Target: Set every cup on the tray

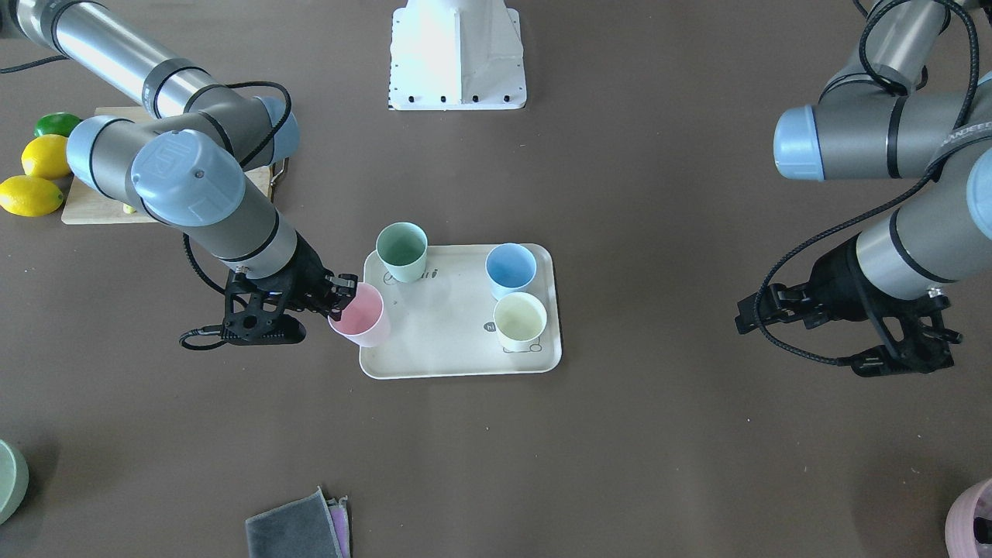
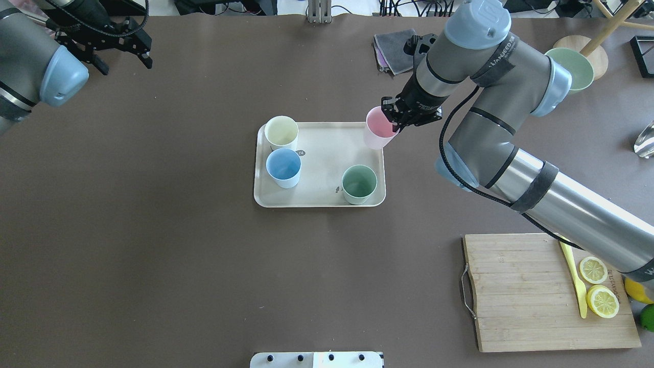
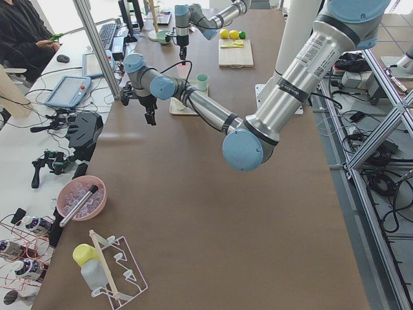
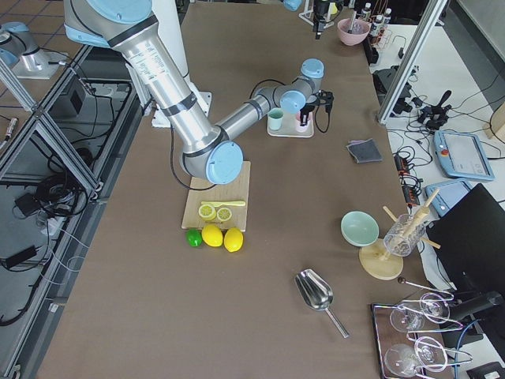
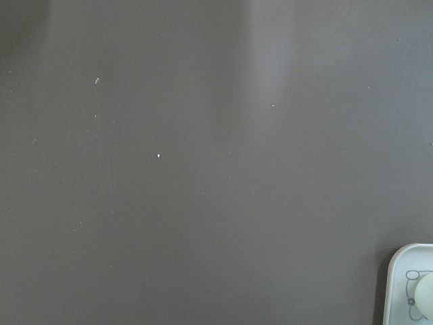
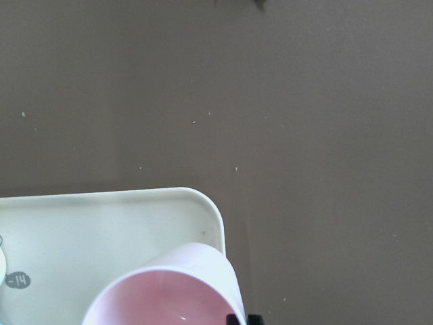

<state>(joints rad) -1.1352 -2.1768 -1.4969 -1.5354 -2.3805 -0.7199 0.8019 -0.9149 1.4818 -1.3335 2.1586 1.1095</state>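
The beige tray lies mid-table. On it stand the sage green cup, the blue cup and the cream-yellow cup. My right gripper is shut on the rim of the pink cup and holds it tilted over the tray's far right corner. In the front view the pink cup overlaps the tray's left rim, with the right gripper beside it. The right wrist view shows the pink cup over the tray's corner. My left gripper is open and empty, far left.
A wooden cutting board with lemon halves and a yellow knife lies at the near right. A green bowl and a grey cloth sit at the far right. A mauve pot shows at the far left edge.
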